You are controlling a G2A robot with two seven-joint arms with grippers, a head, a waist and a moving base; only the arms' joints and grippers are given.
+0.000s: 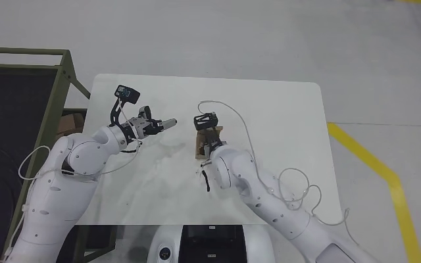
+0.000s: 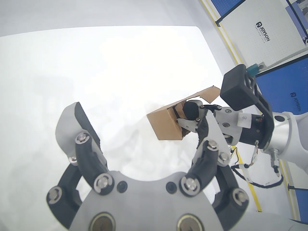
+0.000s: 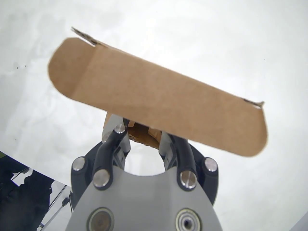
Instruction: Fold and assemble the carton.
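- Cardboard, brown and small, formed the box-shaped carton (image 1: 200, 143) (image 2: 163, 126) (image 3: 142, 138), which was over the middle of the white rectangular table (image 1: 276, 105) (image 2: 96, 68).
- The carton was tilted, its closed end pointing away from the right arm; whether it touched the tabletop could not be told.
- The right gripper (image 1: 206, 146) (image 2: 190, 122) (image 3: 144, 133) was clamped on the carton's open end, with its fingers standing apart at the opening.
- A long brown flap (image 2: 209, 94) (image 3: 156, 97) with rounded corners stood open from that end, spreading across the right wrist view above the fingers.
- The left gripper (image 1: 168, 123) (image 2: 142, 112) was beside the carton but clearly apart from it, pointed its way.
- Its black-padded fingers (image 2: 83, 118) were spread wide, with nothing between them.
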